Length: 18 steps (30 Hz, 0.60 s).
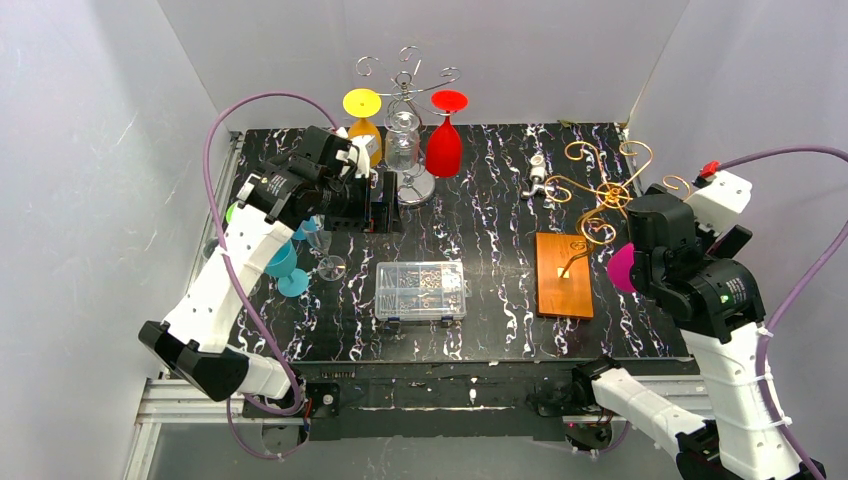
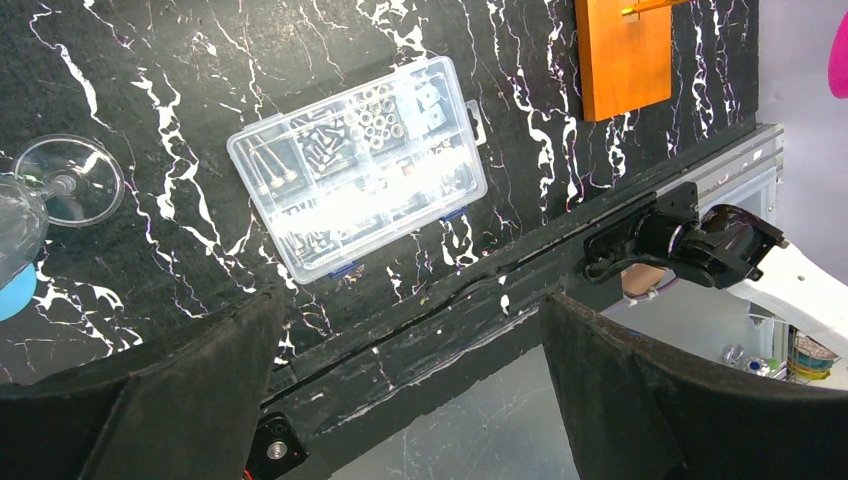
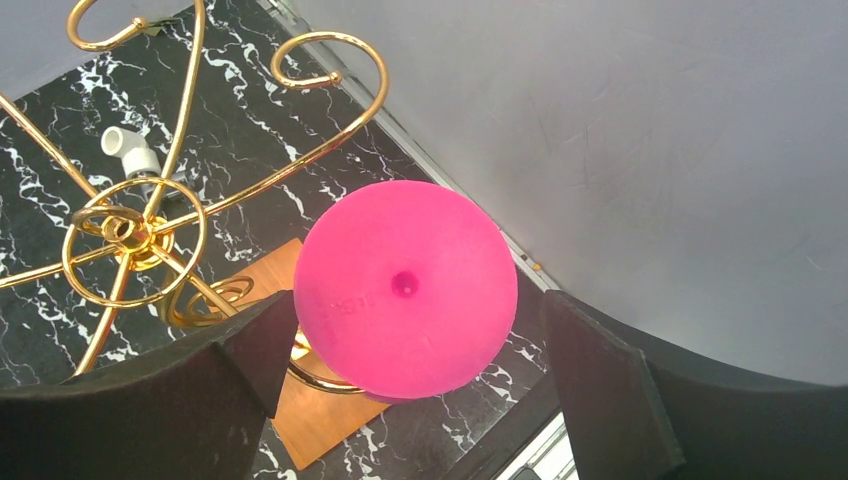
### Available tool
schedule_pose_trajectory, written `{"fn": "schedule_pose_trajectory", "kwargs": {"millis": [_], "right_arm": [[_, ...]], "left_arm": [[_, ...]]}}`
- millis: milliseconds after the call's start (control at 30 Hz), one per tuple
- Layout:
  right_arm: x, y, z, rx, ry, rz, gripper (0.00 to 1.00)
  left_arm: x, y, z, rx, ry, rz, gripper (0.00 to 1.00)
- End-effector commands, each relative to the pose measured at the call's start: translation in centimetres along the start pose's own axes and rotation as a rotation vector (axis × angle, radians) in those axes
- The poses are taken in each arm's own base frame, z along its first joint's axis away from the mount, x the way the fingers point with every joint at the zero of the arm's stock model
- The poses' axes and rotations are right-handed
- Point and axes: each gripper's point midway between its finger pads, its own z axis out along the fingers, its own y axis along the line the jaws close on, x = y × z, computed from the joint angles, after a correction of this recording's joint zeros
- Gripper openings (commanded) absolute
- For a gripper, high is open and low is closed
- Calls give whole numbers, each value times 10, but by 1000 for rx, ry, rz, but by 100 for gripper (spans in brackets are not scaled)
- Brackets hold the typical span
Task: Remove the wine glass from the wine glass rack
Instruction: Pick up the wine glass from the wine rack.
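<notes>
A pink wine glass (image 3: 405,285) hangs upside down from an arm of the gold wire rack (image 3: 130,230), its round foot facing the right wrist camera. In the top view the pink glass (image 1: 620,268) shows at the rack's (image 1: 600,190) near right side, partly hidden by my right arm. My right gripper (image 3: 420,320) is open, its fingers standing either side of the pink foot without touching it. My left gripper (image 1: 385,205) is open and empty, close to the base of the silver rack (image 1: 405,75). That rack carries a yellow (image 1: 364,125), a clear (image 1: 403,140) and a red glass (image 1: 445,140).
The gold rack stands on a wooden base (image 1: 563,275). A clear plastic parts box (image 1: 420,290) lies mid-table. A clear glass (image 1: 325,250) and teal glasses (image 1: 285,265) stand at the left under my left arm. A white pipe fitting (image 1: 538,172) lies behind the gold rack.
</notes>
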Motion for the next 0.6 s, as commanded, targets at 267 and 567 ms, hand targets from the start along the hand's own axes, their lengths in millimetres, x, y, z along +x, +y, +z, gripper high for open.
{"fn": "schedule_pose_trajectory", "kwargs": {"millis": [267,567], "right_arm": [[-9,6,5,10,-45,55,90],[-13,6,4,7,-51,51,75]], "left_arm": [[3,-3,2,21,13,18,98],[3,-4,3,24,11,19,98]]}}
